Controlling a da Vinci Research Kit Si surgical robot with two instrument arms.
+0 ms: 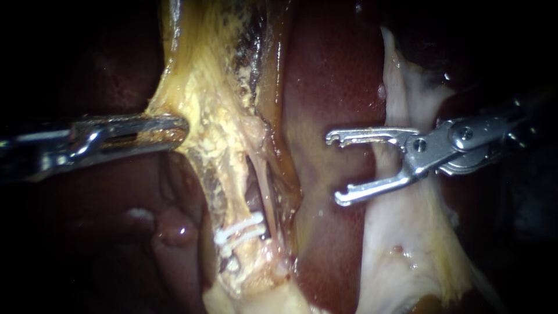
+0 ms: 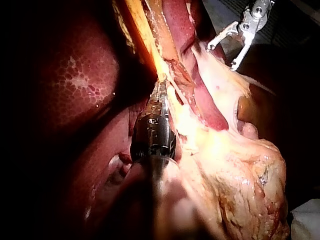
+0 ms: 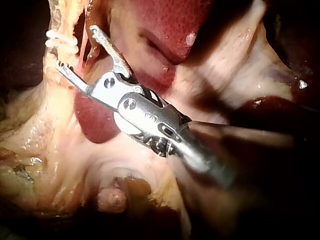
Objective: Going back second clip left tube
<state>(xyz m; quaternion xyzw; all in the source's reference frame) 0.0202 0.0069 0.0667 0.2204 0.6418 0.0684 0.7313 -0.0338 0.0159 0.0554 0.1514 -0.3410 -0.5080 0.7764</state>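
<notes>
My left instrument (image 1: pixel 174 131) comes in from the left with its jaws shut on the yellow fatty tissue (image 1: pixel 203 99) of the gallbladder, holding it taut. Below it runs the left tube (image 1: pixel 235 203), with two white clips (image 1: pixel 239 232) lying across it low down. My right instrument (image 1: pixel 337 168) stands to the right over the dark red liver (image 1: pixel 325 87), its jaws wide open and empty, well clear of the tube. In the right wrist view the open jaws (image 3: pixel 77 50) point toward the clips (image 3: pixel 60 42). In the left wrist view my left instrument (image 2: pixel 159 97) grips the stretched tissue.
A pale white flap of tissue (image 1: pixel 401 244) hangs behind and below my right instrument. A thinner pink strand (image 1: pixel 264 186) runs just right of the left tube. A rounded pink lump (image 1: pixel 174 229) sits at the lower left.
</notes>
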